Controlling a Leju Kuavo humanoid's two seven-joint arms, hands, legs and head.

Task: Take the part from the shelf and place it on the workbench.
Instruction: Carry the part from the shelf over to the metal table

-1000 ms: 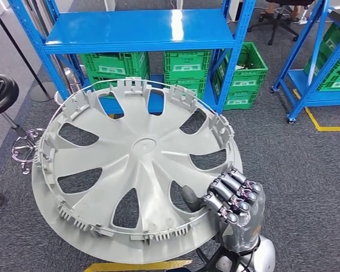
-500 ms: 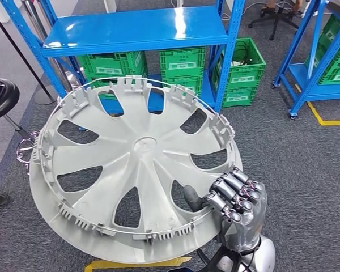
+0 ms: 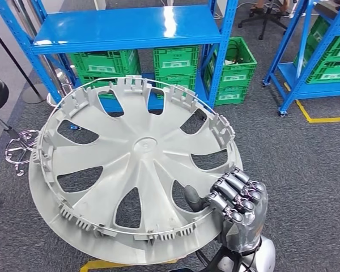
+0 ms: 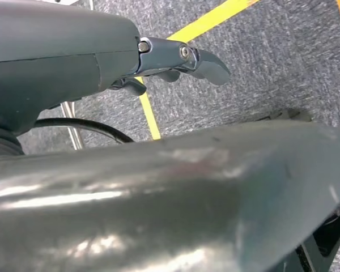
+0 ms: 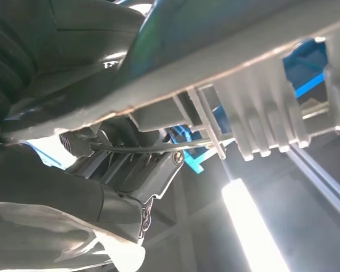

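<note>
The right hand (image 3: 237, 207) is seen at the near right, its silver fingers (image 3: 228, 195) clamped over the rim of the large grey plastic wheel cover (image 3: 134, 164). The cover is carried almost flat and extends left and far from this hand, off the blue metal shelf (image 3: 125, 28) beyond. The left hand (image 4: 74, 62) is out of the head view; its state cannot be told.

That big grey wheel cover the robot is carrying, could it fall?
It might. The right hand grips the large grey plastic wheel cover only at one edge, so the wide disc could tip or slip out. Its far rim is also close to the blue metal shelf and could bump it.
</note>
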